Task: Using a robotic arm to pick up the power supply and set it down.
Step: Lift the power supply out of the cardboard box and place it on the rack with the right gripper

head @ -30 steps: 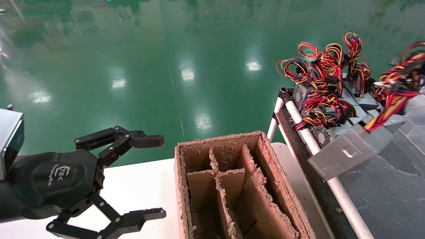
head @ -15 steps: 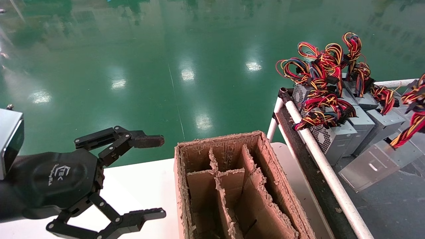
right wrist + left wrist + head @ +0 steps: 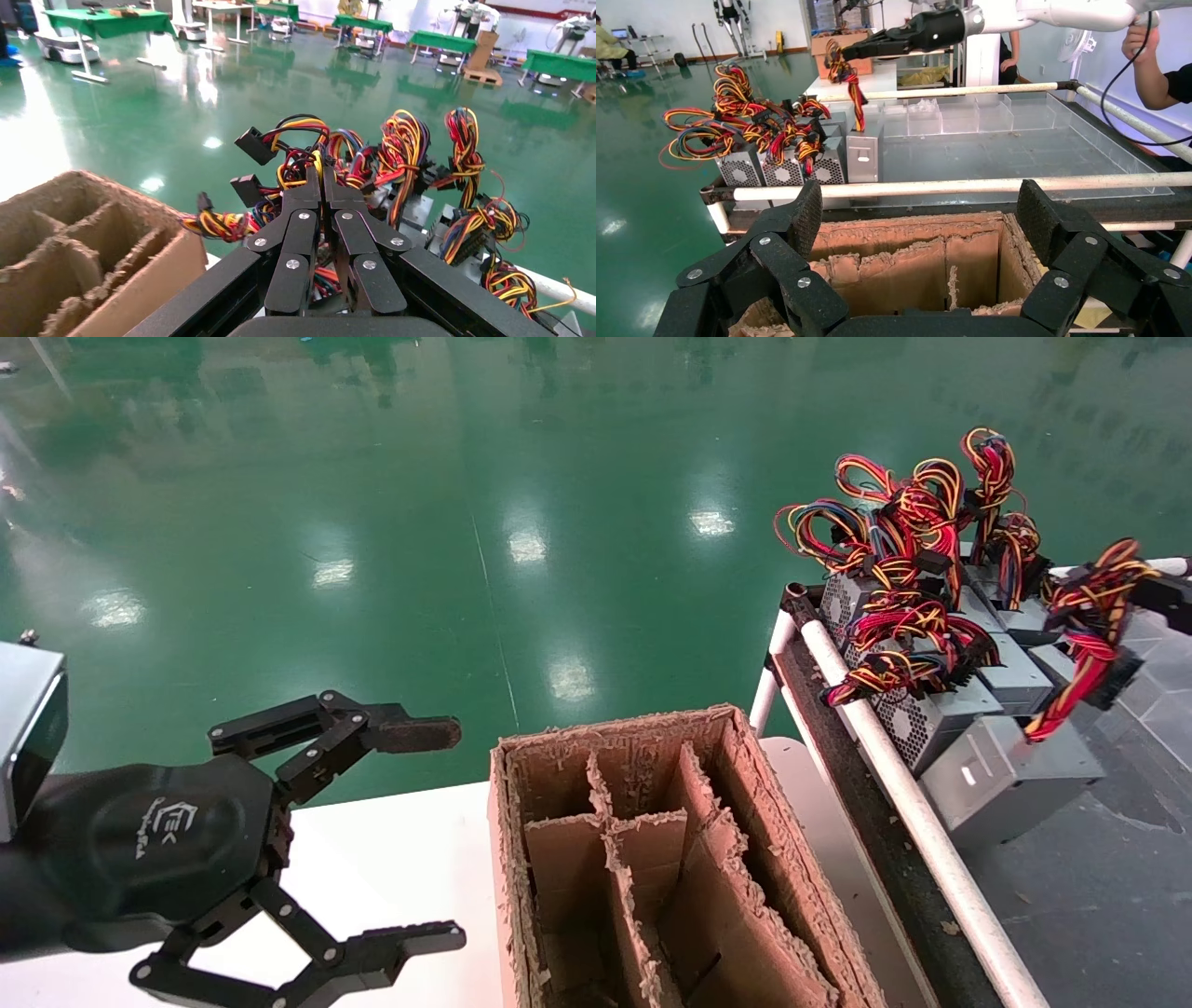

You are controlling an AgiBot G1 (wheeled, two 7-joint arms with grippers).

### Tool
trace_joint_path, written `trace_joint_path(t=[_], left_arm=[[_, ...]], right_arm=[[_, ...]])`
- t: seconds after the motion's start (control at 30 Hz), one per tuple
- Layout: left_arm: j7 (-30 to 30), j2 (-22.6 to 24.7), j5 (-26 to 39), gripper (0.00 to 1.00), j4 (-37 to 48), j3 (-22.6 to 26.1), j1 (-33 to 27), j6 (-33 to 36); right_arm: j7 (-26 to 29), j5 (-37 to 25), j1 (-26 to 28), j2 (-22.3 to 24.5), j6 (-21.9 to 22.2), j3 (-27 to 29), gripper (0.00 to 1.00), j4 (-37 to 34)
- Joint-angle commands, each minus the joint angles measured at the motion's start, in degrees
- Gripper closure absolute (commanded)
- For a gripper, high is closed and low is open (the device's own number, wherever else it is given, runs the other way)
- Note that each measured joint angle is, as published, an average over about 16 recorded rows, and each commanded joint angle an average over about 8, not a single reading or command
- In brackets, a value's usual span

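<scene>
— What is seen of the room and the surface?
— A glossy green floor (image 3: 521,523) is spread behind a white worktop (image 3: 391,868), on which a frayed cardboard box (image 3: 652,859) with dividers is stood. To the right, a dark tray (image 3: 1099,896) edged by white rails (image 3: 894,775) is seen.

— And the tools?
— The right tool (image 3: 322,184) is pressed together on the wire bundle (image 3: 1085,621) of the power supply (image 3: 1010,770), whose grey body hangs low over the tray just beside the row of grilled grey boxes (image 3: 917,710). The left tool (image 3: 447,831) is held over the worktop, its fingers (image 3: 410,733) spread wide apart.

— What is changed from half a second ago?
— The power supply has been brought closer to the row of boxes, and its wire bundle has been carried inward from the right edge. The left tool is unmoved.
</scene>
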Motion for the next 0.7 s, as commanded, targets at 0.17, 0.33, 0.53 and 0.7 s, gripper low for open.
trace_joint_path(t=[0.17, 0.33, 0.53, 0.7], left_arm=[[0.01, -0.01, -0.01, 0.00, 0.00, 0.02, 0.00, -0.01], [0.02, -0.01, -0.02, 0.00, 0.00, 0.04, -0.01, -0.02], [0.03, -0.02, -0.04, 0.00, 0.00, 0.06, -0.01, -0.02], [0.04, -0.03, -0.05, 0.00, 0.00, 0.07, -0.02, -0.03]], right_arm=[[-0.63, -3.04, 3.39, -2.50, 1.03, -1.60, 0.11, -3.28], [-0.91, -4.35, 5.40, -3.78, 0.59, -2.36, 0.00, -6.02], [-1.14, -5.90, 7.60, -4.59, -0.47, -3.30, 0.00, -8.22], [-1.17, -7.07, 9.32, -5.01, -1.03, -3.99, 0.00, -9.73]])
